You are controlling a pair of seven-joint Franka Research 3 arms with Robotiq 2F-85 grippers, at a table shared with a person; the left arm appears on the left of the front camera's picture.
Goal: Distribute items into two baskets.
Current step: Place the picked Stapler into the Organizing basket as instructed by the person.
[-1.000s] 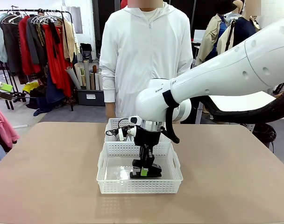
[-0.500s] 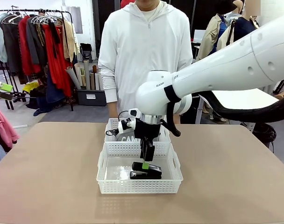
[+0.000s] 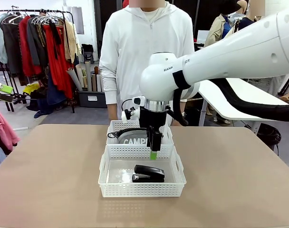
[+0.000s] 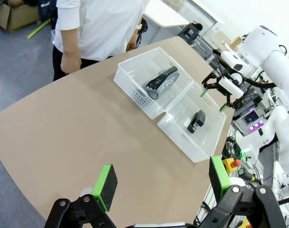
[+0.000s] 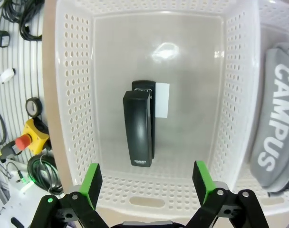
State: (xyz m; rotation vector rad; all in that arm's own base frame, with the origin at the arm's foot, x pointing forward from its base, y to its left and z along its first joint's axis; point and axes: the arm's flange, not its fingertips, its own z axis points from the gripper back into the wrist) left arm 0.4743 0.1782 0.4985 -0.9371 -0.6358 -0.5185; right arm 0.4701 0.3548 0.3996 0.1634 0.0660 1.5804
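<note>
I have the right gripper [image 3: 153,153] jaws wide and empty above the near basket [image 3: 111,189], where the stapler [image 3: 149,174] lies, the pouch [image 3: 135,138] fills the far basket [image 3: 115,126] toward the tabletop's far edge, so I judge only retraction remains.

Right pincer [image 3: 153,153] hangs straight down, jaws spread; left pincer [image 4: 158,183] gapes too, held high.

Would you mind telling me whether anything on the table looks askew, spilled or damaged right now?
Nothing stands out. The stapler lies flat in the near basket, the grey pouch rests in the far basket, and both baskets sit square, one behind the other.
</note>
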